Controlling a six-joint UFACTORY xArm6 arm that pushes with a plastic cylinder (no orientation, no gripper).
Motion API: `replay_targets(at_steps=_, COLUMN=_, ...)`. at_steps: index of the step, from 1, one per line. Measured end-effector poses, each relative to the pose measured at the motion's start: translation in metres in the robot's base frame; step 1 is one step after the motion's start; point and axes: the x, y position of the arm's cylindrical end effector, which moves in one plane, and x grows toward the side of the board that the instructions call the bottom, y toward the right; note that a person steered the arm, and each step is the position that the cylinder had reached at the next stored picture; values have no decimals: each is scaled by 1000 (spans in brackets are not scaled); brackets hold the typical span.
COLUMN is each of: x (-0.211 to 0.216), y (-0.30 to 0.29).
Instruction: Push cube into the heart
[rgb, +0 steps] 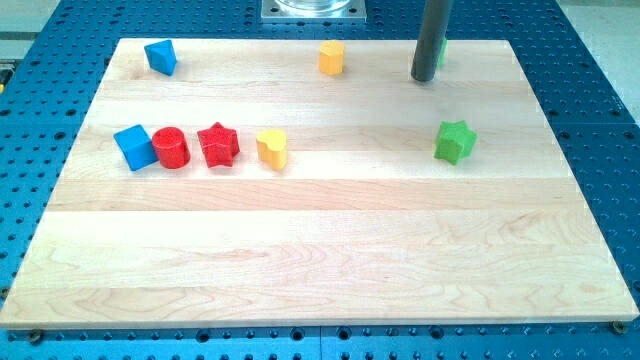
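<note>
Blue cube (134, 147) sits far to the view's left of my tip (423, 79) and lower, at the left end of a row on the wooden worktop (320, 250). Next in the row, going twd the tip: red cylinder (171, 148) touching the cube, red star (218, 145), then yellow heart (271, 148), still well left of the tip. No fingers on this rig, just a rod, so nothing to spread or pinch. Tip stands nr the worktop's top edge. Green star (455, 141) lies below the tip, slightly right. Yellow block (331, 58) is left of the tip at abt the same level; another blue block (160, 56) sits far left nr the top corner. A sliver of green shows behind the rod; shape can't be told.

Dark grey rod

Smooth, round, plain shaft; my tip (423, 79) is a flat-cut end just above the board (320, 250).
</note>
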Motion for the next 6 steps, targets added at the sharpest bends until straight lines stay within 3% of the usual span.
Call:
replay_targets(at_steps=1, x=27, y=-60)
replay_targets(at_steps=2, x=60, y=-69)
replay_targets(at_steps=4, x=44, y=-74)
replay_targets(at_steps=6, x=36, y=-164)
